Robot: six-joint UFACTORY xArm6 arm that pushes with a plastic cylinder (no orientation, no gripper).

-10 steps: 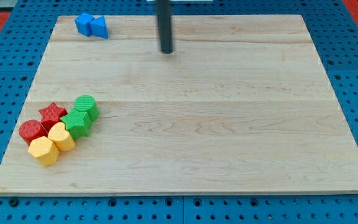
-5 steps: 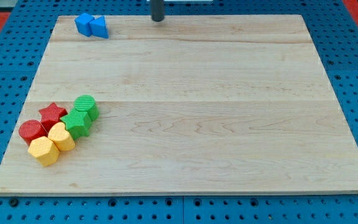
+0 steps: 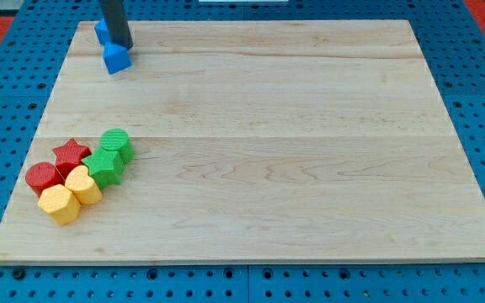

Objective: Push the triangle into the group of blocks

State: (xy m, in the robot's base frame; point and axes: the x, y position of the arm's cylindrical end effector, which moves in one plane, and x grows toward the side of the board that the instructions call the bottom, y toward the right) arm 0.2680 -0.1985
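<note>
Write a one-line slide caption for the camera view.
My tip touches the blue triangle near the board's top-left corner, another blue block behind, far above the red, yellow and green cluster.

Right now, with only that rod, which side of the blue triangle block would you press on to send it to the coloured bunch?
Its top face, I think. My tip already sits there, and the group around the green block lies straight toward the view's bottom from the blue triangle.

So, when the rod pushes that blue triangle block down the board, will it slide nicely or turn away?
It probably slides easily: the blue triangle block looks small, rigid, flat-based, and the wooden board looks smooth. My tip sits just above it, so off-centre contact may spin it aside. Tipping seems unlikely.
</note>
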